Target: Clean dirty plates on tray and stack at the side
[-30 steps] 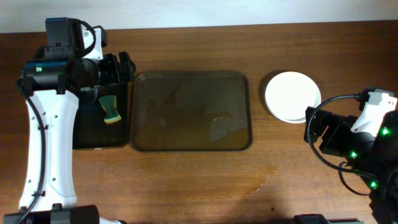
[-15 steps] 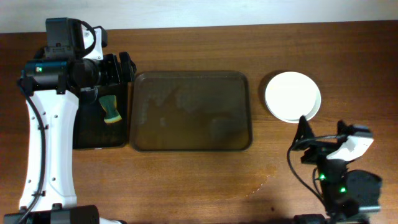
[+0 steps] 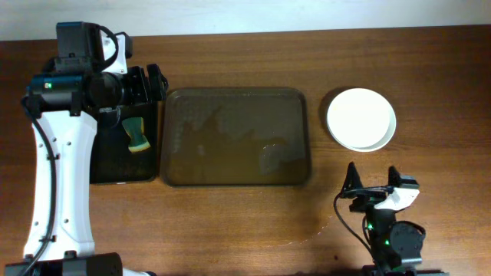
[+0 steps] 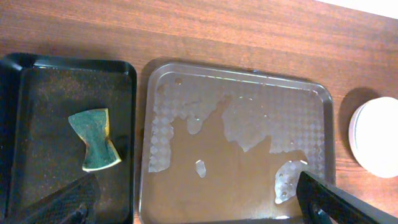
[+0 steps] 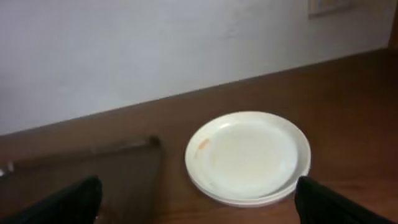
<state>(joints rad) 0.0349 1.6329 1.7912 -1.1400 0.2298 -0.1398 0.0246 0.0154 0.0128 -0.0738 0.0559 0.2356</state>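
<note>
Lying ahead of the wide-open, empty right claw (image 3: 373, 176), the stacked plates (image 3: 361, 119) look stiff, slick, breakable, best pinched at the rim.

White plates (image 3: 361, 119), brown tray (image 3: 235, 137)

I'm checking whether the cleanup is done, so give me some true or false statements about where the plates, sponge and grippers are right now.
1. The plates sit stacked on the table, right of the tray. True.
2. A plate lies on the tray. False: it holds only wet patches.
3. The sponge lies in the black tray. True.
4. The right gripper grips a plate. False: it is open, empty and apart from the stack.
5. The top plate is spotless. False: the right wrist view shows a small orange smear.
</note>
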